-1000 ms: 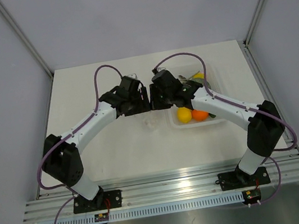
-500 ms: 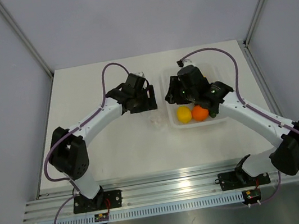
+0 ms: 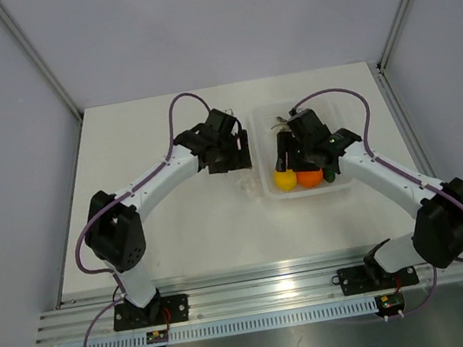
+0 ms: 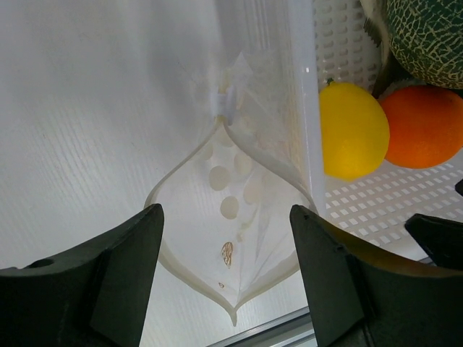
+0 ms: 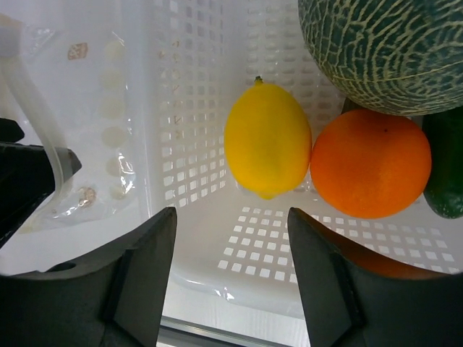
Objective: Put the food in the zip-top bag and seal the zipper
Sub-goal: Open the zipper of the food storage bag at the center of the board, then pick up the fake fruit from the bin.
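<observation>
Right fingers (image 5: 137, 282) moved from bag (image 4: 224, 217) to above lemon (image 5: 268, 137), wider.

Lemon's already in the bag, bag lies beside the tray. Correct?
No. The lemon is in the tray, next to the orange, not in the bag; the right wrist view shows it. The bag does lie beside the tray.

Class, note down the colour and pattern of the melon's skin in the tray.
The melon is dark green with a pale, net-like web of lines. The right wrist view shows it best.
</observation>
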You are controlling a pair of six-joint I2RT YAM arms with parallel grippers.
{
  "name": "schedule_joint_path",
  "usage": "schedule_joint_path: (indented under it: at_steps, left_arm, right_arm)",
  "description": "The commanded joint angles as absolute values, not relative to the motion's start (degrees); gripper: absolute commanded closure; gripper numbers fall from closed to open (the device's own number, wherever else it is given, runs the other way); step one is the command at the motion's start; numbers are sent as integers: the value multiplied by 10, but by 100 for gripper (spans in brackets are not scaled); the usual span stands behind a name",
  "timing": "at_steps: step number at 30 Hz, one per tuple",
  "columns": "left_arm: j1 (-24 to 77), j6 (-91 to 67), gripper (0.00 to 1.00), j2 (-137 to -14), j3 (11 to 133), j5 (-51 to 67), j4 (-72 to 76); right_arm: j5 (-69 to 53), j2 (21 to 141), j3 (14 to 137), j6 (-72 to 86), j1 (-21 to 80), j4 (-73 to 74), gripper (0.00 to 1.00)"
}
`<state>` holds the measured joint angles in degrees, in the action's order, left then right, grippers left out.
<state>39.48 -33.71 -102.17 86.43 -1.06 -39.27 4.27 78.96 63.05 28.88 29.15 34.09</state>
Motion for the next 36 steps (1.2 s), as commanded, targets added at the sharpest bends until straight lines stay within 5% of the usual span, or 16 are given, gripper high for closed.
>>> schedule_joint_path:
  at_steps: [1, 13, 21, 23, 31, 36]
  left_arm:
    - [402, -347, 26, -1027, 890, -18, -398]
    - [403, -352, 26, -1032, 882, -6, -388]
    - [403, -352, 26, -1038, 881, -4, -381]
    - [403, -350, 26, -1039, 880, -4, -379]
    - [403, -321, 27, -1035, 880, 14, -366]
    - [403, -280, 27, -1034, 874, 28, -344]
  right_arm:
    - [16, 819, 627, 263, 293, 323, 29]
    - [43, 916, 642, 241, 287, 302, 13]
    - [44, 945, 634, 233, 283, 253, 12]
    - [40, 950, 633, 232, 281, 244, 14]
    - [36, 936, 627, 238, 280, 243, 56]
    - [37, 869, 623, 241, 280, 250, 58]
